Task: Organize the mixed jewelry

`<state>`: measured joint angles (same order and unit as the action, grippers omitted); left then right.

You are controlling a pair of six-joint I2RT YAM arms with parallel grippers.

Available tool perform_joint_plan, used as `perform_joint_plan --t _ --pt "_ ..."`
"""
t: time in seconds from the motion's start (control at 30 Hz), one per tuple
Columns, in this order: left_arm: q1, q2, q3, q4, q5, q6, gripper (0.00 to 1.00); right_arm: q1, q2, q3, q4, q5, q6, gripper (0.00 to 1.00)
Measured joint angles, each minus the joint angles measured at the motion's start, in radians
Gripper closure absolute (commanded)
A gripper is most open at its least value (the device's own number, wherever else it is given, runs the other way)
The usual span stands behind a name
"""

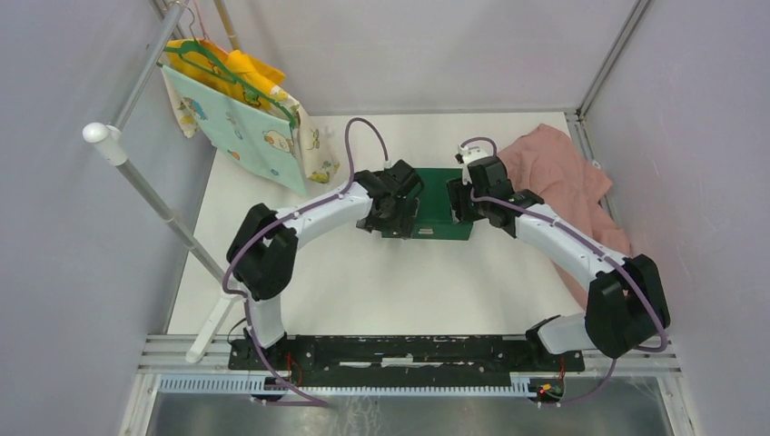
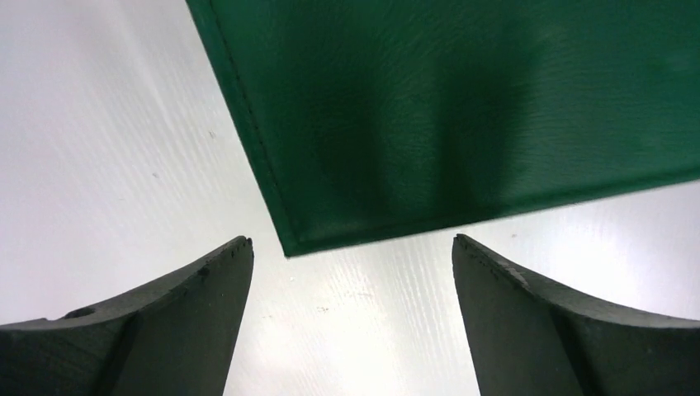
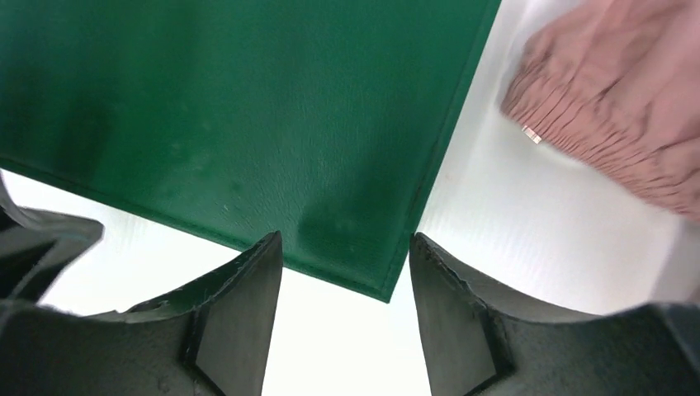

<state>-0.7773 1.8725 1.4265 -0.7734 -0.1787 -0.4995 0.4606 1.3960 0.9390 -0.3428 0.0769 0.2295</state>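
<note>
The left arm (image 1: 318, 211) hangs over the near left corner of the closed dark green leather-look box (image 2: 462, 107) on the white bench (image 2: 99, 124), its jaws wide open and empty. The right arm (image 1: 563, 238) is at the near right corner, jaws apart, gripping nothing, near a crumpled pink cloth (image 3: 611, 107). The mixed jewelry shows in no view.

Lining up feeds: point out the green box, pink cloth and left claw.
green box (image 1: 438, 195), top external view, bare top surface.
pink cloth (image 3: 611, 99), right wrist view, gathered folds.
left claw (image 2: 351, 241), left wrist view, midway between fingertips.
</note>
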Motion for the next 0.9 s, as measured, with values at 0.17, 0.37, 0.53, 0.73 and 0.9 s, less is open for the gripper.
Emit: perform_joint_plan --t 0.17,0.37,0.53,0.73,0.9 --pt "-0.008 -0.042 0.176 -0.065 -0.049 0.019 0.04 -0.001 -0.032 0.178 -0.069 0.051 -0.019 0.34" --pt "-0.008 -0.265 0.336 -0.007 -0.111 0.048 0.01 -0.001 -0.192 0.303 0.001 0.104 -0.037 0.16" --pt "-0.008 -0.425 0.362 0.024 -0.182 0.059 0.00 -0.001 -0.304 0.311 0.056 0.197 -0.072 0.02" --pt "-0.008 -0.518 0.330 0.029 -0.267 0.091 0.00 -0.001 -0.477 0.197 0.204 0.400 -0.126 0.02" --pt "-0.008 -0.537 0.301 0.022 -0.321 0.104 0.00 -0.001 -0.588 0.095 0.351 0.557 -0.161 0.02"
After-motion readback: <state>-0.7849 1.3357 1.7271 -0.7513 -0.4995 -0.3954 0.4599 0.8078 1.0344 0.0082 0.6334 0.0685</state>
